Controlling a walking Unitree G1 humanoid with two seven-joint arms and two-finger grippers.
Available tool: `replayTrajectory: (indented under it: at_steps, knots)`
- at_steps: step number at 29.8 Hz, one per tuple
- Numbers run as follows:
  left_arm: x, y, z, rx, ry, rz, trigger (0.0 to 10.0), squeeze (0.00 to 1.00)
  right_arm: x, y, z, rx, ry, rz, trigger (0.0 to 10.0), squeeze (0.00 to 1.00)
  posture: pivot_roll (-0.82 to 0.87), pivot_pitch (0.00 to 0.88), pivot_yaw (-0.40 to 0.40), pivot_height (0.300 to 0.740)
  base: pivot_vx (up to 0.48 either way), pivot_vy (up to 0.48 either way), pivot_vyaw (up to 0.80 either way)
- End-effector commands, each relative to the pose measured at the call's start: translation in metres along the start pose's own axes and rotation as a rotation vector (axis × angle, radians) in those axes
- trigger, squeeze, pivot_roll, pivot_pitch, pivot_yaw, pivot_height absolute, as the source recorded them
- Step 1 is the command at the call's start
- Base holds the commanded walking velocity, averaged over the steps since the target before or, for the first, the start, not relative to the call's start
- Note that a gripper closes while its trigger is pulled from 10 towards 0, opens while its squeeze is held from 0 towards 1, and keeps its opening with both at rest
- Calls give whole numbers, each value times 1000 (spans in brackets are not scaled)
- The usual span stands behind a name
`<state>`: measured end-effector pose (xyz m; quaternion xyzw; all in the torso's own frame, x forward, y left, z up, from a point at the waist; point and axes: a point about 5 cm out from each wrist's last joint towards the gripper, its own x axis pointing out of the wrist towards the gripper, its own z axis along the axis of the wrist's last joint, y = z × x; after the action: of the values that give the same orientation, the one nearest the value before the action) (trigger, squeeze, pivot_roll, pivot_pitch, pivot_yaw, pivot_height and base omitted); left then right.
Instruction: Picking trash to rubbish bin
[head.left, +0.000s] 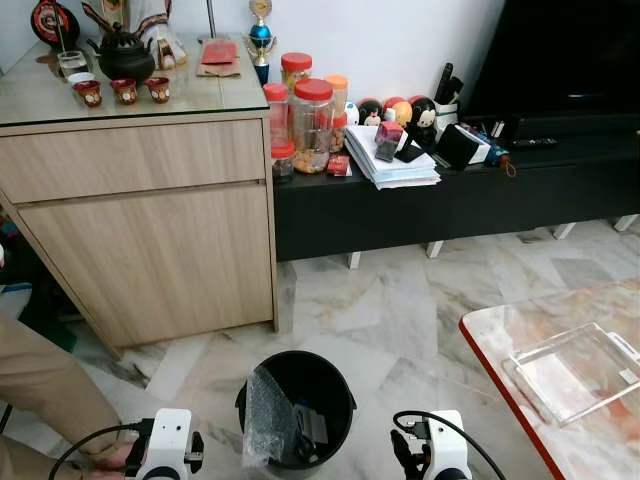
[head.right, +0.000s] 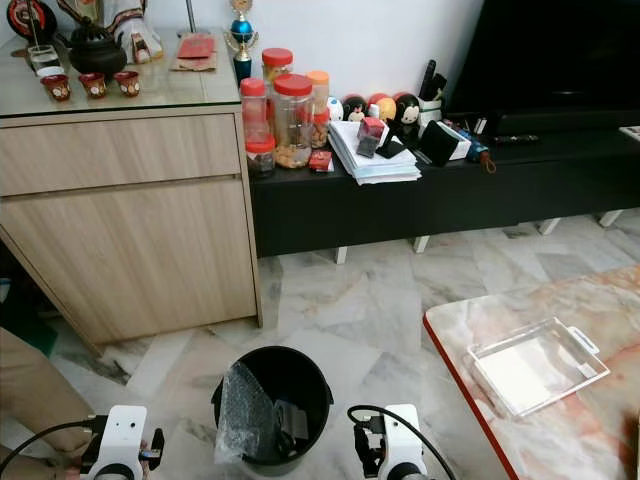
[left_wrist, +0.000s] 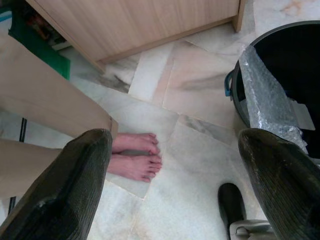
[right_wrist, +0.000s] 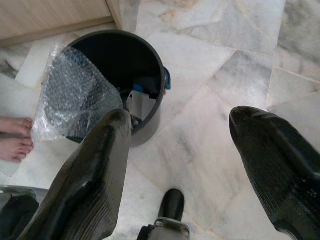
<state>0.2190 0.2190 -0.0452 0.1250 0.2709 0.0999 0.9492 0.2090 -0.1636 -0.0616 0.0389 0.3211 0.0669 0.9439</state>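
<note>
A black rubbish bin (head.left: 343, 388) stands on the marble floor just ahead, between my two arms. A crumpled sheet of clear bubble wrap (head.left: 264, 416) leans inside it against the left wall and sticks up over the rim, beside some paper and dark scraps. My left gripper (left_wrist: 175, 140) hangs open over the floor left of the bin (left_wrist: 235, 87), nothing between its fingers. My right gripper (right_wrist: 181, 117) is open too, held over the floor right of the bin (right_wrist: 156, 75), with the bubble wrap (right_wrist: 75, 97) beyond one finger.
A person in tan trousers (head.left: 40, 385) stands barefoot (left_wrist: 135, 157) close on my left. A wooden cabinet (head.left: 150, 240) and a low black bench (head.left: 450, 200) with jars and papers line the wall. A red-edged marble table (head.left: 560, 340) with a clear tray (head.left: 575, 370) is on the right.
</note>
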Motion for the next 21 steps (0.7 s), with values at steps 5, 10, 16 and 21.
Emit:
replayTrajectory:
  at_steps: [5,10,16,21]
  knots:
    - [0,2,-3,18,16,-9,10000,0,-1,-3,-1,15,-1,-16,10000,0,137,54,-57,740,-272,0,0]
    - [1,3,0,15,6,-7,10000,0,0,-2,0,17,-5,-15,10000,0,136,45,-54,740,-284,0,0]
    - [2,3,1,14,2,-6,10000,0,0,-3,0,15,-5,-15,10000,0,136,45,-54,740,-284,0,0]
    - [4,2,6,-1,-12,-8,10000,0,1,-3,4,11,-25,-11,10000,0,130,48,-58,740,-283,0,0]
